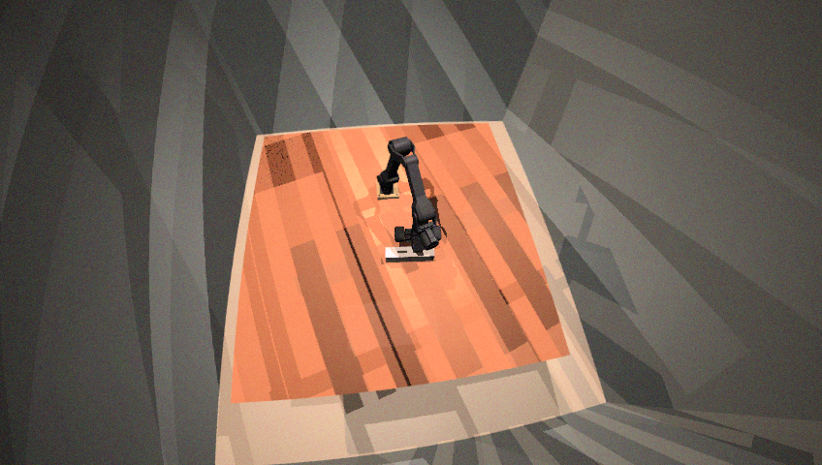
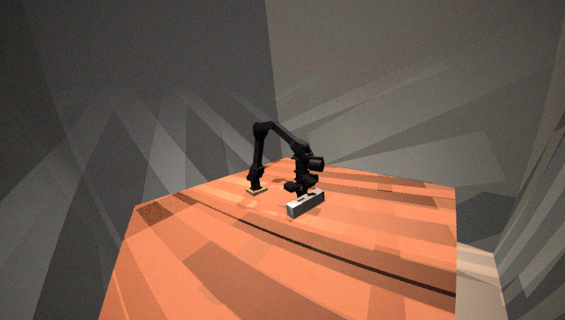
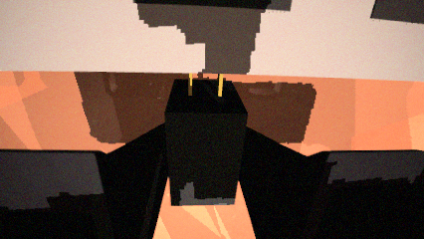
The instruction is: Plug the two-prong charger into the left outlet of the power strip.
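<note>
The black two-prong charger [image 3: 206, 154] is upright in the wrist view, its two thin gold prongs [image 3: 220, 86] pointing at the power strip. My gripper [image 3: 202, 129] [image 1: 417, 248] [image 2: 301, 193] is shut on the charger, one finger on each side. The white power strip [image 3: 318, 45] [image 1: 392, 254] [image 2: 305, 205] lies across the top of the wrist view. The prong tips appear at its near edge; I cannot tell whether they touch it. One dark outlet recess [image 3: 204, 3] shows at the frame's top, above the prongs, and another [image 3: 400, 11] at the upper right. The top and exterior views hide the charger.
The arm's base [image 1: 387, 194] [image 2: 256, 191] stands behind the strip on the wood-patterned table [image 1: 323, 299] [image 2: 238, 273]. The arm arches over from it. Dark shadows fall on the strip and table around the charger in the wrist view.
</note>
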Controlling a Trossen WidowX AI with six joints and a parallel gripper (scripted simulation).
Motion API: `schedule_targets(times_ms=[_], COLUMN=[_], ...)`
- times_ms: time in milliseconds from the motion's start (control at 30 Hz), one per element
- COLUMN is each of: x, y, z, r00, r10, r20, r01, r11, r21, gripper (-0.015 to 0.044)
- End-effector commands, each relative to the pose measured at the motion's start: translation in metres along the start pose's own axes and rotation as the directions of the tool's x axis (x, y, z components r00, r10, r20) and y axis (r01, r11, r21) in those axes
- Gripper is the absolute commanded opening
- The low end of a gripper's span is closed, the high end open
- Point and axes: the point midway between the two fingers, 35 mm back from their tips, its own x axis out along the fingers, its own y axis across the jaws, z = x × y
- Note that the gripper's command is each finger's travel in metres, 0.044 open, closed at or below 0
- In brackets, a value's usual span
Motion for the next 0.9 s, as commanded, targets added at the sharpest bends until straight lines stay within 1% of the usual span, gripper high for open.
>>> schedule_targets(times_ms=[0,867], x=[-0.0003,-0.0009], y=[0.0008,0.0008], z=[-0.0001,0.0077], r00=[1.0,1.0], r10=[0.006,0.006], r20=[-0.001,-0.001], r01=[-0.006,-0.006], r11=[1.0,1.0], r21=[-0.003,-0.003], gripper=[0.0,0.0])
